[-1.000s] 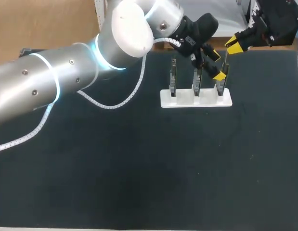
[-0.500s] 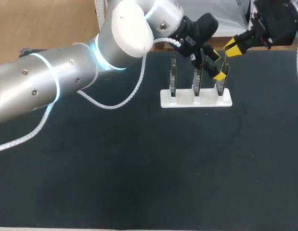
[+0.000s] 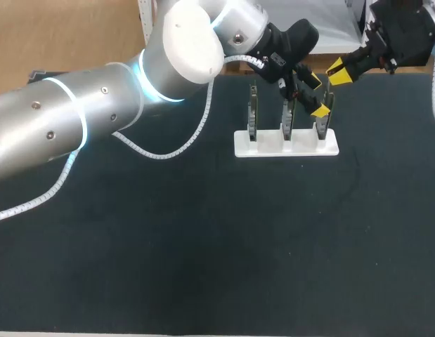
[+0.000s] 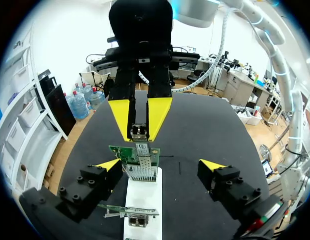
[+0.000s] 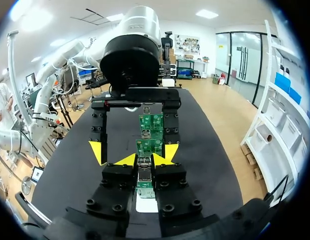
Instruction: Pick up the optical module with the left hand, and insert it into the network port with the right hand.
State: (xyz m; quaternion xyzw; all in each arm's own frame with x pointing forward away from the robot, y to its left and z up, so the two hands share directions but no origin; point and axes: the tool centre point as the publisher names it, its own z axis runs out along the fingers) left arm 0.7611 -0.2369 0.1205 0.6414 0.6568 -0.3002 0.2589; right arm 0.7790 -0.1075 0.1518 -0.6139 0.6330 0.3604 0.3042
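Optical module [image 4: 138, 132] pinched in right gripper [image 5: 144, 160], mostly hidden; left gripper [image 4: 160, 165] wide.

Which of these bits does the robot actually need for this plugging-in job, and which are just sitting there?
In use: optical module, held in the right gripper; rightmost board with its network port; left gripper, open either side of that board.
Just sitting: middle board and leftmost board on the white stand; black table.

Small metal optical module [image 4: 138, 132], upright, end meeting the metal network port [image 4: 142, 171]
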